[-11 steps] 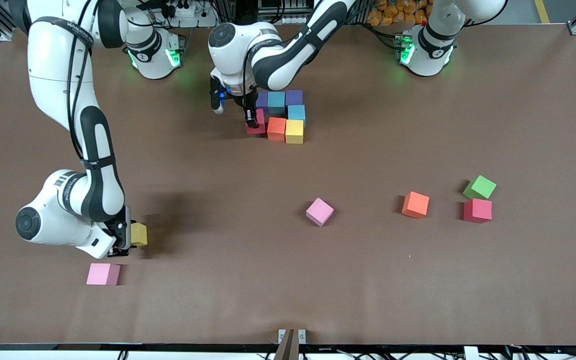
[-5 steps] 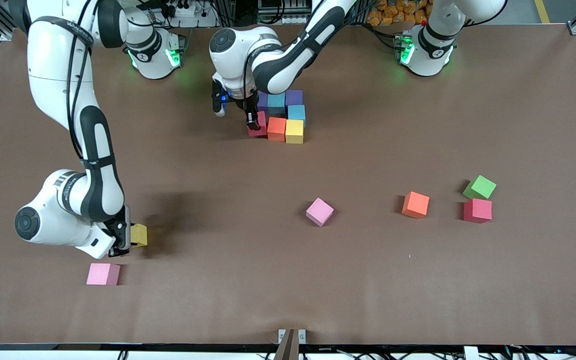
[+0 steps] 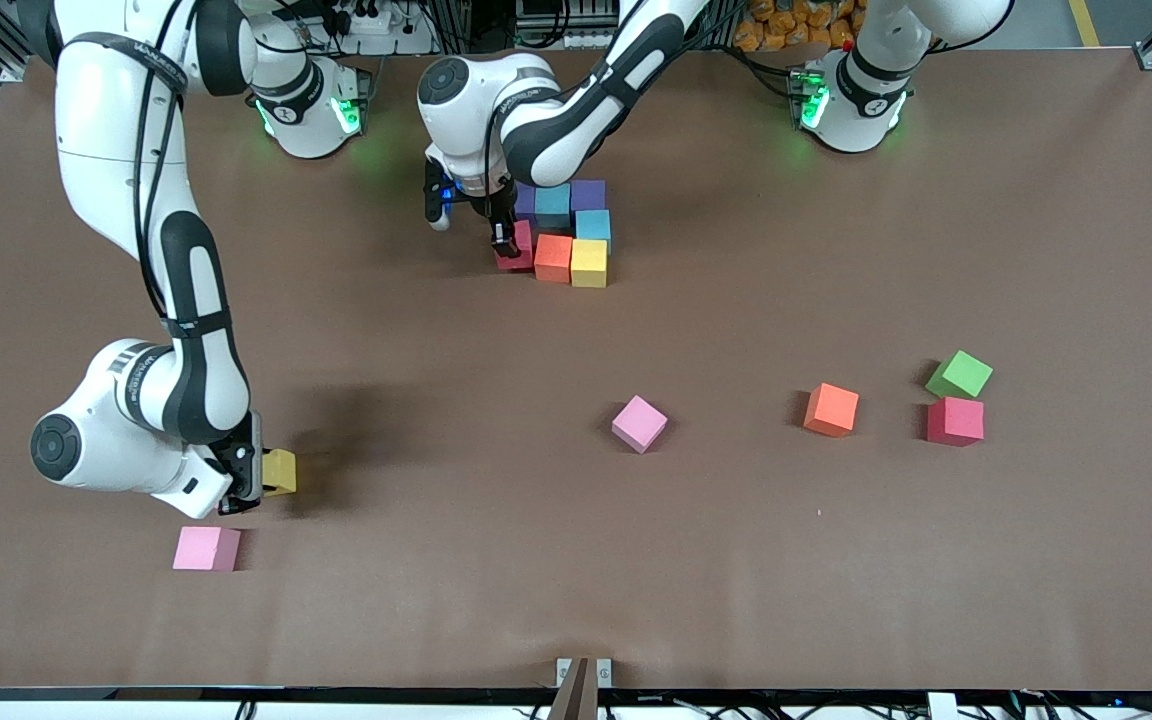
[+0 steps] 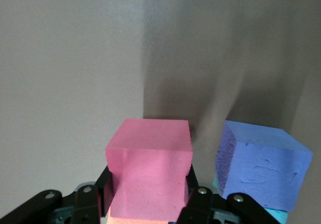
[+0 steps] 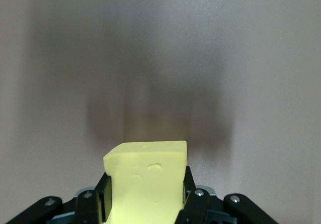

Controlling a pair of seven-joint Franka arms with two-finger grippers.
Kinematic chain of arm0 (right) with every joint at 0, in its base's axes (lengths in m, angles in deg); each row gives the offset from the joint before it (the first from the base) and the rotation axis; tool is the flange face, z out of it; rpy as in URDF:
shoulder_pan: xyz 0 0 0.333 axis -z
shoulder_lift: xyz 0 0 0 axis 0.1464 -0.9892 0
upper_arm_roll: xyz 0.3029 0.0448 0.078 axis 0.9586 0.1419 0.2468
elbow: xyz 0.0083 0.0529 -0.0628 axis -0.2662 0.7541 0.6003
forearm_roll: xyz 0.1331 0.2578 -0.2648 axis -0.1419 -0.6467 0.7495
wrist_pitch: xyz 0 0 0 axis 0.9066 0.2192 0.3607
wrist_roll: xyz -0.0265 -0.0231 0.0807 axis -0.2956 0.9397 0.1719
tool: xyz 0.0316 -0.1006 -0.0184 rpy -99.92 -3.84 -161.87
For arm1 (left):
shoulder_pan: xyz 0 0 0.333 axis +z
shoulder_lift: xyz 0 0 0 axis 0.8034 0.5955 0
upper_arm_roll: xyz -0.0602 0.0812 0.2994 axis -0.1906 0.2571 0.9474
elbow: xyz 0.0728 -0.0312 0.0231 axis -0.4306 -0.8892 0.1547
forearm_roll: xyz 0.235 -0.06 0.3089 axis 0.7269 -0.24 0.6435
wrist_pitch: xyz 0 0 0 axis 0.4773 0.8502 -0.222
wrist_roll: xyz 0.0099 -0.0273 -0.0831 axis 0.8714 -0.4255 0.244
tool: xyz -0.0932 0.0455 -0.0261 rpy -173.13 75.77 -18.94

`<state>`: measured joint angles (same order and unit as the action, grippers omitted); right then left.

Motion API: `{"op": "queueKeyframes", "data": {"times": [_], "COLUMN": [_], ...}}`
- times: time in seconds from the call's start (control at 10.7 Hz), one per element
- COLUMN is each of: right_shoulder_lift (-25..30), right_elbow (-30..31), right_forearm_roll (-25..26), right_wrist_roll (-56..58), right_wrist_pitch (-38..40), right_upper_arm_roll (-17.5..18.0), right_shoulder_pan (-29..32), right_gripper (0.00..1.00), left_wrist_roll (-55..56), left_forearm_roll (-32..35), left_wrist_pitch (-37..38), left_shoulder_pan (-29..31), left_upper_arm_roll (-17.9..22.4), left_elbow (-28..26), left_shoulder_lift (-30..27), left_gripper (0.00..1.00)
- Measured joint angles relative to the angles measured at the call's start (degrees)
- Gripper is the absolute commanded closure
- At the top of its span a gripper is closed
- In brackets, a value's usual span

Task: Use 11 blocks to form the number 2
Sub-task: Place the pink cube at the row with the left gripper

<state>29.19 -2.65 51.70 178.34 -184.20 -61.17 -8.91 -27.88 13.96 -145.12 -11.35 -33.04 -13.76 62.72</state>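
My left gripper (image 3: 509, 240) is shut on the rose-red block (image 3: 516, 255), held against the orange block (image 3: 553, 257) at the cluster's end toward the right arm. The cluster also has a yellow block (image 3: 589, 263), two cyan blocks (image 3: 593, 224) and two purple blocks (image 3: 588, 193). In the left wrist view the rose-red block (image 4: 150, 163) fills the jaws of the left gripper (image 4: 149, 204), with a purple block (image 4: 261, 166) beside it. My right gripper (image 3: 254, 480) is shut on a yellow block (image 3: 281, 471) low over the table; the right wrist view shows that yellow block (image 5: 148, 181) in the right gripper (image 5: 146, 204).
A light pink block (image 3: 206, 548) lies near the right gripper, closer to the front camera. Another pink block (image 3: 639, 423) sits mid-table. Toward the left arm's end lie an orange block (image 3: 831, 409), a green cube (image 3: 959, 374) and a deep red cube (image 3: 955, 420).
The right gripper's jaws have shut on the yellow block. The left gripper has shifted the rose-red block slightly closer to the orange block.
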Motion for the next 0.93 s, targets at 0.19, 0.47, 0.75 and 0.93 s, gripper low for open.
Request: {"op": "queueKeyframes", "data": {"times": [0.19,0.47,0.75,0.93], "right_shoulder_lift": [0.0,0.0,0.0,0.1], "right_elbow": [-0.1,-0.4,-1.6,-2.0], "right_forearm_roll": [-1.2,-2.4,-2.4,-2.5], "right_wrist_roll": [-0.4,-4.8,-9.6,-12.4], "right_wrist_pitch": [0.0,0.0,0.0,0.3], "right_upper_arm_roll": [0.2,0.5,0.6,0.6], "right_shoulder_pan": [0.0,-0.6,-1.9,-2.4], "right_gripper": [0.67,0.67,0.68,0.69], "left_wrist_roll": [-1.0,-2.8,-3.2,-3.2], "left_forearm_roll": [0.2,1.2,1.3,1.3], "left_wrist_pitch": [0.0,0.0,0.0,0.0], "left_shoulder_pan": [-0.1,-0.1,-0.1,-0.1], "left_upper_arm_roll": [0.1,0.2,0.3,0.3], "left_elbow": [0.0,0.0,-0.1,-0.1], "left_shoulder_lift": [0.3,1.1,1.4,1.5], "left_gripper": [0.89,0.89,0.86,0.80]}}
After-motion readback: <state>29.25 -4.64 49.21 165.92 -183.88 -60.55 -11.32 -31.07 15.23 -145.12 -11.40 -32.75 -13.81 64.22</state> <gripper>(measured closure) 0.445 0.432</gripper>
